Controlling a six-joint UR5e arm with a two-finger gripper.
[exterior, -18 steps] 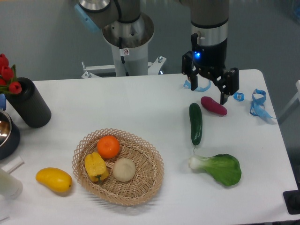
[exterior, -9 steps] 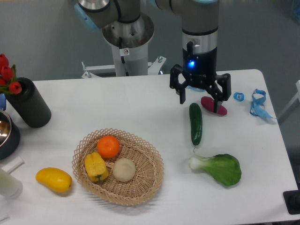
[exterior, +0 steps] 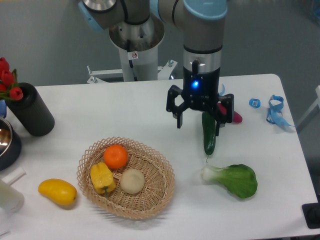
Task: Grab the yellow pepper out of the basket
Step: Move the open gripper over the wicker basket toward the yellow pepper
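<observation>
One white table carries everything listed, largest first.

Arm: grey UR5e with a blue joint cap, coming down from 12 o'clock; its wrist shows a blue light. Gripper hangs above the table just right of centre, its two black fingers spread wide with nothing between them. One fingertip sits over bare table; the other is in front of the cucumber's upper end.

Basket: round tan wicker with a looped rim, at 7 o'clock from the table's centre, well apart from the gripper. Holds three items:
- orange, at the basket's 11 o'clock;
- pale round vegetable, near the basket's middle, toward 5 o'clock;
- yellow pepper, lumpy, lying against the basket's 9 o'clock side, touching the orange and just beside the pale vegetable.

Black cylinder vase with red tulips, at 9 o'clock near the table's edge.

Bok choy, at 4 o'clock, white stalk end pointing left.

Cucumber, dark green, lying lengthwise at 3 o'clock, its upper end partly behind the gripper.

Yellow mango-like fruit, smooth and oval, on the table at 8 o'clock, just left of the basket.

Purple vegetable, mostly hidden behind the gripper.

Blue straps, at 2 o'clock near the table's right edge.
</observation>
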